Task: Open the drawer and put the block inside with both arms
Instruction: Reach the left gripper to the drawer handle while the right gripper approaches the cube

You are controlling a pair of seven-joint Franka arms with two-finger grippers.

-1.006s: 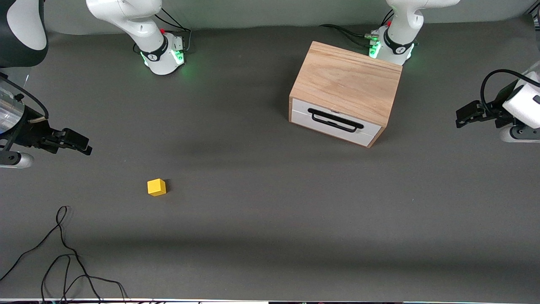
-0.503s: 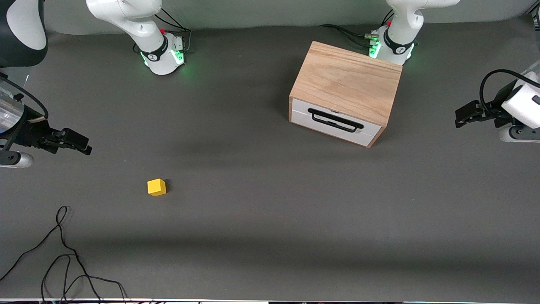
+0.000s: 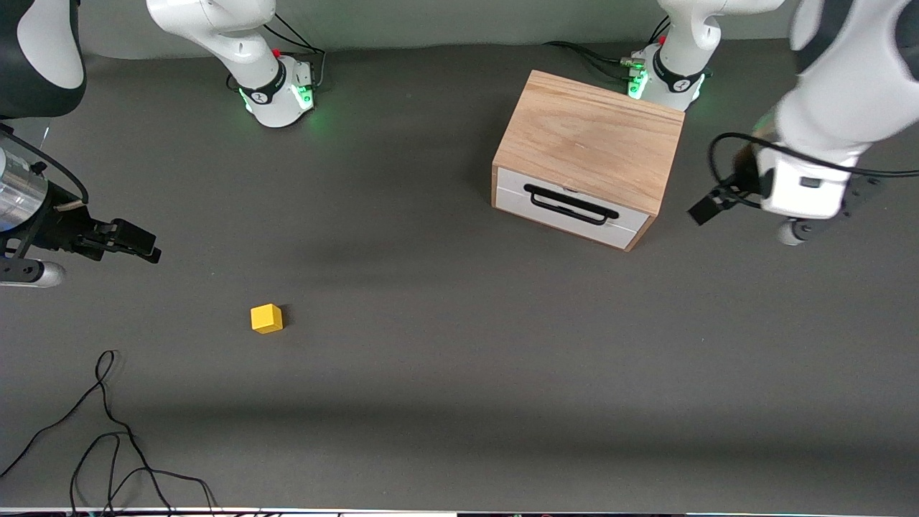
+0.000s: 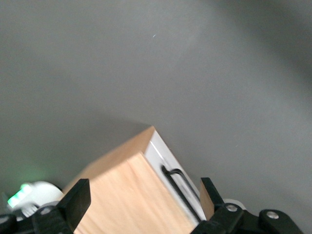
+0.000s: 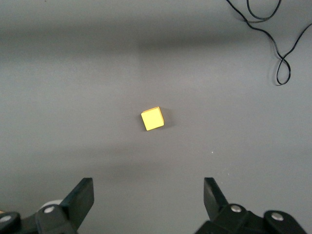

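Note:
The drawer [image 3: 571,208] is shut in its light-wood box [image 3: 592,140]; its white front with a black bar handle [image 3: 571,204] faces the front camera. The yellow block [image 3: 266,318] lies on the grey table toward the right arm's end. My left gripper [image 3: 702,210] is open and empty, over the table beside the box. The left wrist view shows the box top [image 4: 126,200] and handle [image 4: 181,186] between the open left gripper's [image 4: 144,200] fingers. My right gripper [image 3: 136,246] is open and empty; in its wrist view [image 5: 148,197] the block [image 5: 152,118] lies ahead of it.
A loose black cable [image 3: 108,431] lies on the table near the front edge at the right arm's end; it also shows in the right wrist view [image 5: 275,44]. The arms' green-lit bases [image 3: 276,93] [image 3: 668,79] stand along the table's back edge.
My left arm has swung in from the table's end toward the box, its gripper now close beside it. My right gripper has shifted only slightly. The block and drawer have not moved.

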